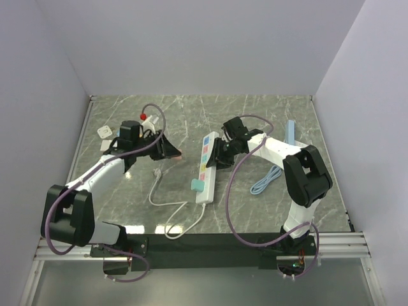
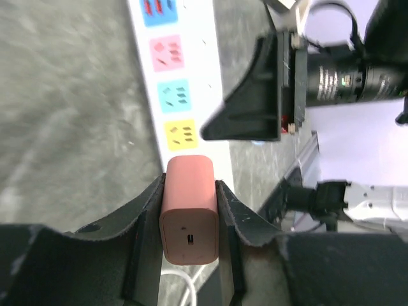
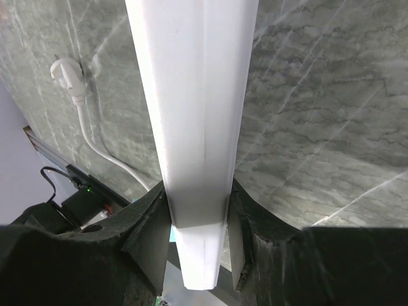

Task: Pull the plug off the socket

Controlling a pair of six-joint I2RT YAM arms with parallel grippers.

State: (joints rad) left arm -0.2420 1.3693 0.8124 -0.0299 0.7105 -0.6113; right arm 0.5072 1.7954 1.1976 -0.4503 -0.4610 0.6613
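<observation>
Left gripper (image 2: 189, 183) clamped on both sides of the pink plug (image 2: 189, 213), which sits left of the socket (image 1: 204, 173) and apart from it. Socket lies lengthwise mid-table (image 1: 255, 121). Right gripper (image 3: 197, 191) closed across the socket's body, fingers on both long edges.

Grey, white-veined marble worktop (image 1: 255, 108) before me, evenly lit. A plain pale far wall (image 1: 204, 44) meets the left wall (image 1: 32, 127) and right wall (image 1: 376, 115) at the far corners. A metal rail (image 1: 344, 241) borders my near edge.
</observation>
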